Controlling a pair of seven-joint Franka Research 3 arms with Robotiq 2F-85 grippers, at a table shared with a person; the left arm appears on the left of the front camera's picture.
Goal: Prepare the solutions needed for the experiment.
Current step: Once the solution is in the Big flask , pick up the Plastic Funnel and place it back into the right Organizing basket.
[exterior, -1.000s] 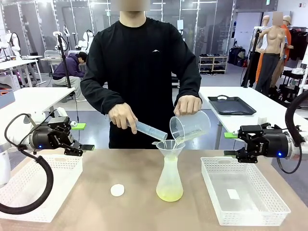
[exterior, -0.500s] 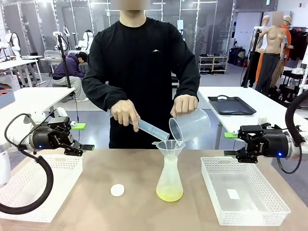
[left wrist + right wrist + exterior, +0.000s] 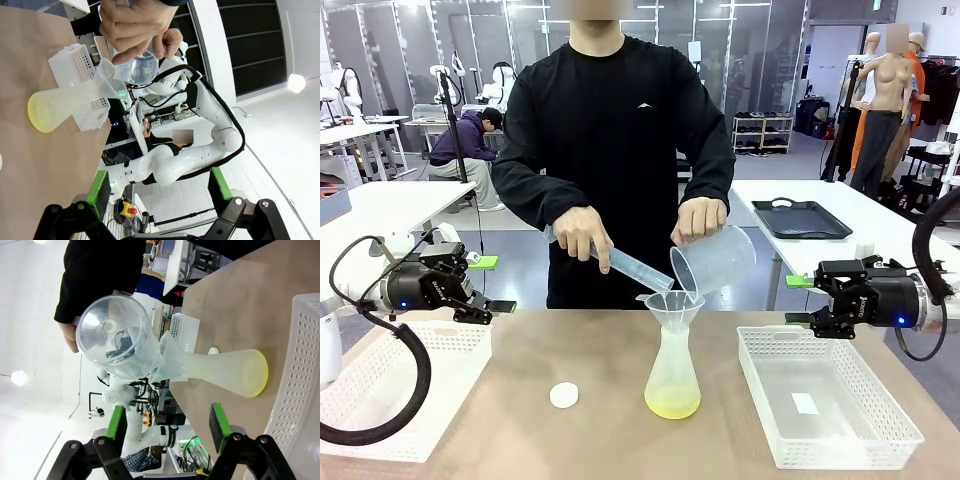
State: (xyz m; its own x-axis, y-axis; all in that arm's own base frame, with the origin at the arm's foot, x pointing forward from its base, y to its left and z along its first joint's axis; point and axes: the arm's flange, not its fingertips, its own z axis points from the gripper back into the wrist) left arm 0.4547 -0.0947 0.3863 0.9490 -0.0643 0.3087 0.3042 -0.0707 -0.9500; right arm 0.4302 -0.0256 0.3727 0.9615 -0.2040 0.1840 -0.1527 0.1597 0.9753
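The solutions (image 3: 672,404) form a shallow lime-yellow layer in the bottom of a translucent conical flask (image 3: 672,365) at the table's middle, with a funnel (image 3: 669,303) in its neck. A person tips a clear beaker (image 3: 715,260) over the funnel with one hand (image 3: 701,218) and holds a graduated cylinder (image 3: 630,265) slanted in the other. My left gripper (image 3: 492,284) hovers open over the left basket, empty. My right gripper (image 3: 798,300) hovers open over the right basket, empty. The flask (image 3: 55,102) lies ahead of my open left gripper (image 3: 159,187); the yellow layer (image 3: 257,374) glows beyond my open right gripper (image 3: 167,424).
A white perforated basket (image 3: 410,385) sits at the left and another (image 3: 860,440) at the right, holding a small white slip. A small white round cap (image 3: 563,396) lies on the brown table left of the flask. The person stands close at the far edge.
The last of the liquid has run from the beaker into the funnel. The person's hands shifted slightly, with the cylinder lowered toward the funnel. Both grippers stayed still.
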